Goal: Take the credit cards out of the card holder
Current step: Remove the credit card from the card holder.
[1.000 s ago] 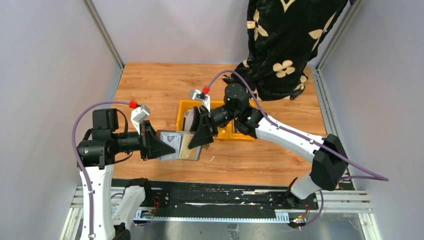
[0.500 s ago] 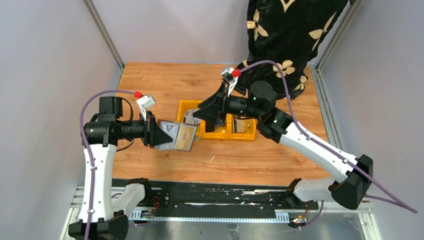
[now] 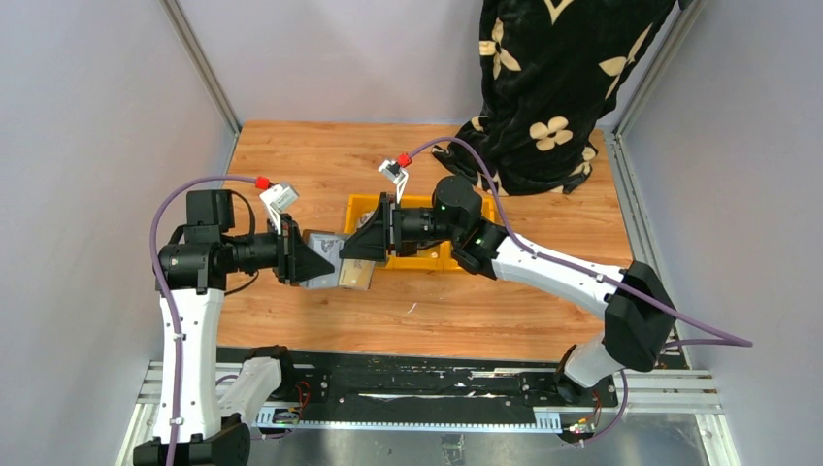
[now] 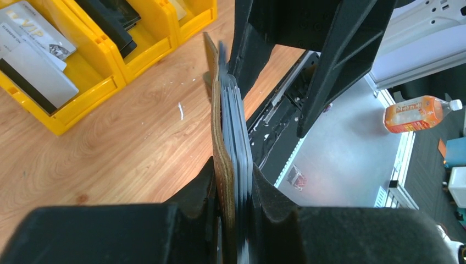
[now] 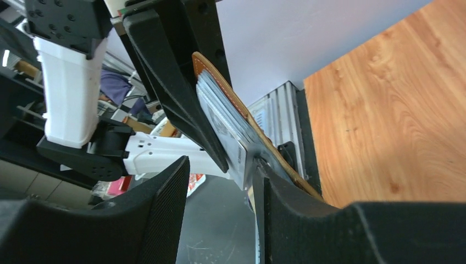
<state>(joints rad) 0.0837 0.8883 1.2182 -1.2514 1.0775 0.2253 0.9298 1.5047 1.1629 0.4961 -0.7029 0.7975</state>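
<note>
Left gripper (image 4: pixel 233 184) clamped tight on the card holder (image 4: pixel 222 132), holding it edge-on above the wooden table (image 3: pixel 311 165). Brown leather on one side, grey sleeves (image 4: pixel 240 137) packed on the other. Right gripper (image 5: pixel 217 184) about half open, the holder's far end between its fingers, close to one; contact unclear. Yellow tray (image 4: pixel 82 91) just beyond on the table, loose credit cards (image 4: pixel 38 60) lying in its end compartment.

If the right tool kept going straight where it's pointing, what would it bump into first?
The card holder, edge-on with its cards, held up by the left tool. Its edge sits between the open fingers of the right tool; depth is unclear.
</note>
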